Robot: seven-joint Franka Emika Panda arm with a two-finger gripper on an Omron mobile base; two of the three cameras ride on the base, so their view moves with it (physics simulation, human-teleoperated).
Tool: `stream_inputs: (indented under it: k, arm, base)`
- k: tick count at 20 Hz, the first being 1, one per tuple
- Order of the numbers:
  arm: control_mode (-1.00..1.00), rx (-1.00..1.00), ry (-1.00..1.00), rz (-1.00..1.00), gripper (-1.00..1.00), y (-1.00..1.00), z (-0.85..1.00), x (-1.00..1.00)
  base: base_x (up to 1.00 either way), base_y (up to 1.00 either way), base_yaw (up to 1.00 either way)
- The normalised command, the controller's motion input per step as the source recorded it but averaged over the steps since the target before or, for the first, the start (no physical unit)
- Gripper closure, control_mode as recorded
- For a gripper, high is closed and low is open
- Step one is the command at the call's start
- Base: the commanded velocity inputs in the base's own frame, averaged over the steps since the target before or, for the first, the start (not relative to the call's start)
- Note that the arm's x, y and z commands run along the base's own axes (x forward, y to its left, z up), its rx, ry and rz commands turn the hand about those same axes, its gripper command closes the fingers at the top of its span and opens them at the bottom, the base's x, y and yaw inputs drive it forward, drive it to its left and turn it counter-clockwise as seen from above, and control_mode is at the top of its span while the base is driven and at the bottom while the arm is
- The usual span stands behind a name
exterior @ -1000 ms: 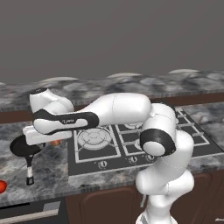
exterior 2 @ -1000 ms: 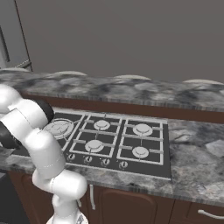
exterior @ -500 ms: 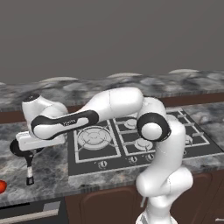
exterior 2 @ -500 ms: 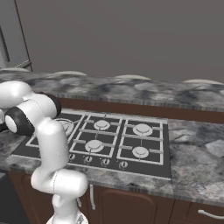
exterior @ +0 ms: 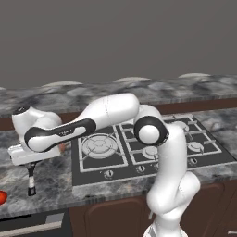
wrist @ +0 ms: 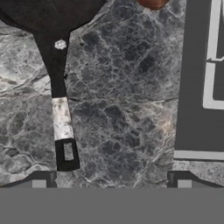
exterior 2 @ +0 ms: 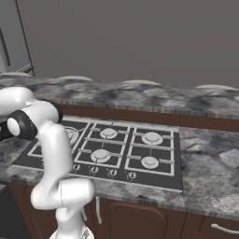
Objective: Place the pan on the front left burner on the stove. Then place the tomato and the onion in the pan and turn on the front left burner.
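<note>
Pan [wrist: 48, 11] | lying on bench [wrist: 131, 109] left of stove [wrist: 197, 87] | rigid, light; judging handle [wrist: 61, 116] best hold | tool [wrist: 111, 183] hovering released above it

Grey wall [exterior: 115, 37], marbled counter [exterior 2: 205, 154] — brown cabinets [exterior 2: 140, 219], perhaps wood.

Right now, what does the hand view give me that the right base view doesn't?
Hand view alone: the pan with its handle on the counter, the onion at the top edge, and the open gripper offset to one side of the handle. Right base view alone: the knobs and the smaller burners. Both: the stove.
</note>
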Motion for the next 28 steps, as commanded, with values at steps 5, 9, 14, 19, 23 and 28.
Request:
stream_inputs:
  k: [5, 9, 14, 19, 23, 28]
  arm:
    - [-1.0, -0.01, 0.0, 0.0, -1.0, 0.15, -0.22, -0.02]
    - [-1.0, -0.01, 0.0, 0.0, -1.0, 0.13, -0.24, 0.0]
    - [-1.0, -0.01, 0.0, 0.0, -1.0, 0.11, -0.26, 0.0]
    - [-1.0, 0.0, 0.0, 0.0, -1.0, 0.05, -0.27, 0.0]
    - [-1.0, 0.0, 0.0, 0.0, -1.0, 0.09, -0.24, 0.0]
    - [-1.0, 0.0, 0.01, 0.0, -1.0, 0.05, -0.21, 0.0]
  base:
    - [0.0, 0.0, 0.0]
    - [0.0, 0.0, 0.0]
    - [0.0, 0.0, 0.0]
    - [0.0, 0.0, 0.0]
    - [0.0, 0.0, 0.0]
    - [0.0, 0.0, 0.0]
